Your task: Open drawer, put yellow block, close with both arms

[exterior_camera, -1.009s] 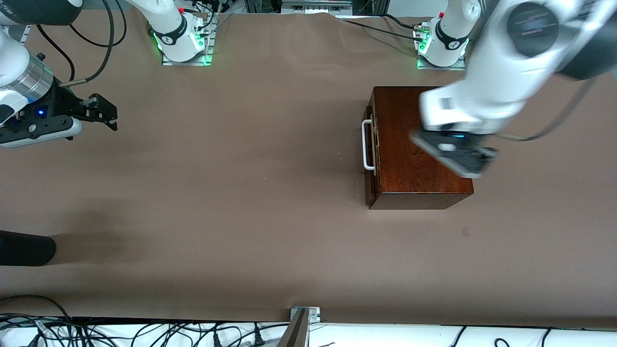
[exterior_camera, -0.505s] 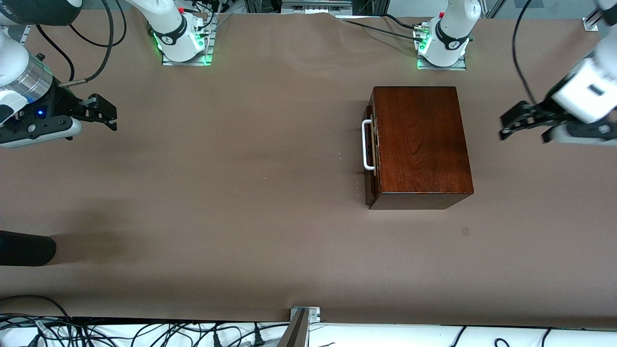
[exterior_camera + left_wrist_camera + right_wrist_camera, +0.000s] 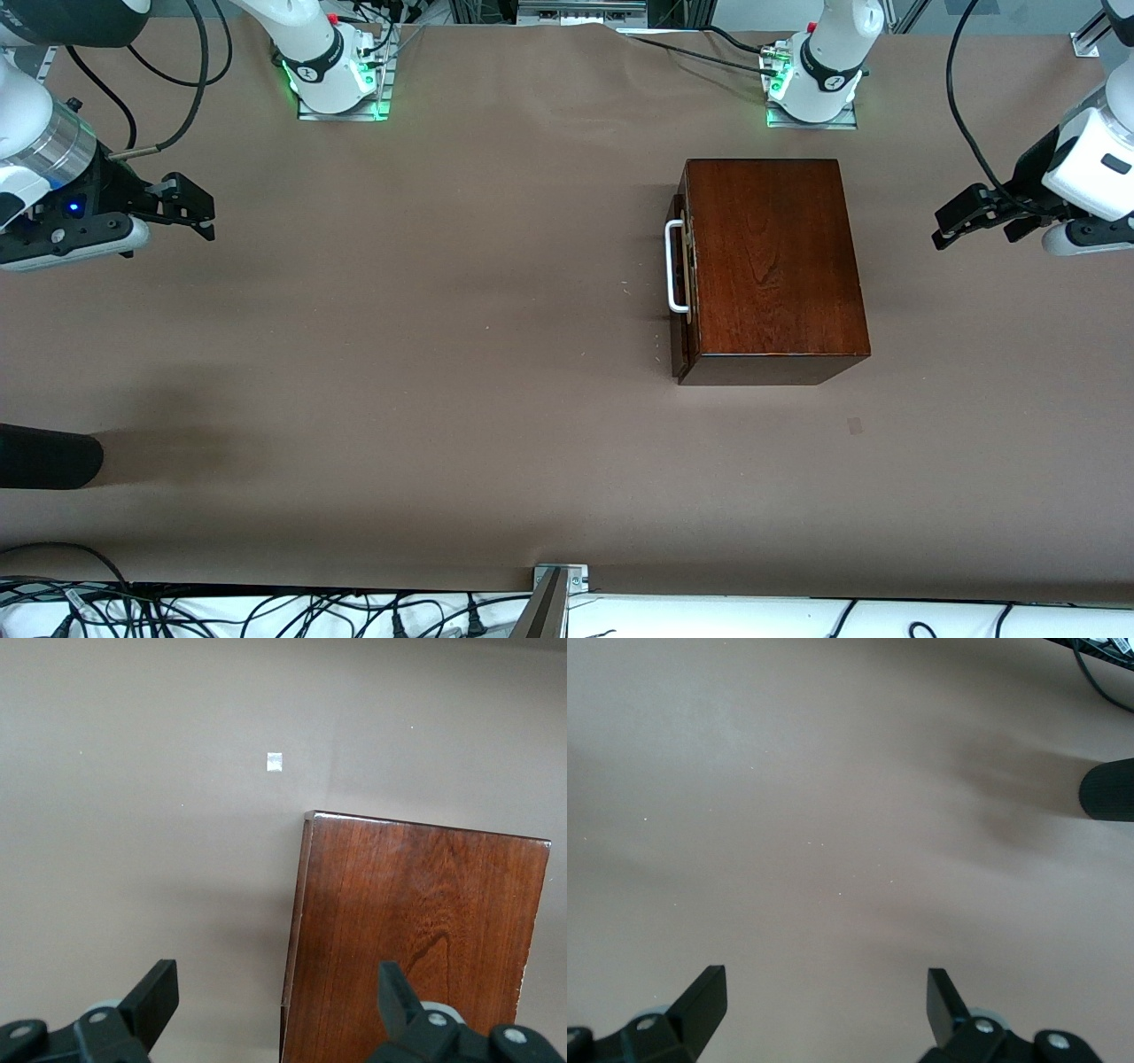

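- One drawer point(image 3: 680, 297) is what we count, shut flush in its box point(image 3: 775, 266), so only the dark front and the white handle point(image 3: 675, 268) show; we judge it closed with the task's last step done, or else not yet started.
- One box sits toward the left arm's end of the table point(image 3: 443, 354), its handle side facing the right arm's end, which leaves the handle reachable from the middle of the table.
- Zero yellow blocks show in any view; if one exists, we judge it sits inside the shut drawer, but we cannot see it.
- Two grippers are up and clear of the box, each parked near its own end of the table, so neither touches anything.
- Our left gripper point(image 3: 970, 217) hangs over bare table just beside the box's end away from the handle, fingers point(image 3: 152, 994) spread wide and holding nothing; its wrist view looks down on the box top point(image 3: 416, 930).
- Our right gripper point(image 3: 182, 206) waits over bare table well apart from the box, fingers point(image 3: 700, 997) likewise spread and empty.
- One small pale patch point(image 3: 275, 762) lies on the table near the box, nearer the front camera.
- One dark cylinder point(image 3: 49, 456) pokes in at the right arm's end.
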You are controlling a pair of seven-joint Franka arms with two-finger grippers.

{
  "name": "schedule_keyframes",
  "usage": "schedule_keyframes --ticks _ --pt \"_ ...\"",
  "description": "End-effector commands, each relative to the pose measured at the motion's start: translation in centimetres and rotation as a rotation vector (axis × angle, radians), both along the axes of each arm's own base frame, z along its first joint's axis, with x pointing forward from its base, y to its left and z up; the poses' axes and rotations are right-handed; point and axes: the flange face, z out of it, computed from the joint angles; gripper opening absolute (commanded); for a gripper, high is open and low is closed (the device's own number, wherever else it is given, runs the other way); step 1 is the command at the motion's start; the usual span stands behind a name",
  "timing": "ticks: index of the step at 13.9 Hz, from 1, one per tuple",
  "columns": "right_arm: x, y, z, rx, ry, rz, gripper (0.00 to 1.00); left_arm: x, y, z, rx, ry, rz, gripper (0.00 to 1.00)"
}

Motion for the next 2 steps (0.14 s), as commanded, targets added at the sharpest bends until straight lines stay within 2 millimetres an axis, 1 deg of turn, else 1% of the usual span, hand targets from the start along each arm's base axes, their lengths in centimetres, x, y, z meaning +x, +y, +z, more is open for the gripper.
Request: schedule_keyframes --ticks 1,2 --pt "0.08 -0.11 0.42 0.008 -0.002 -0.017 1.0 -0.43 0.4 -0.36 -0.015 -0.001 0.02 1.0" --pt "0.05 -0.11 0.39 0.008 0.001 -0.017 1.0 -0.43 0.39 -0.47 -0.015 0.003 0.017 1.0"
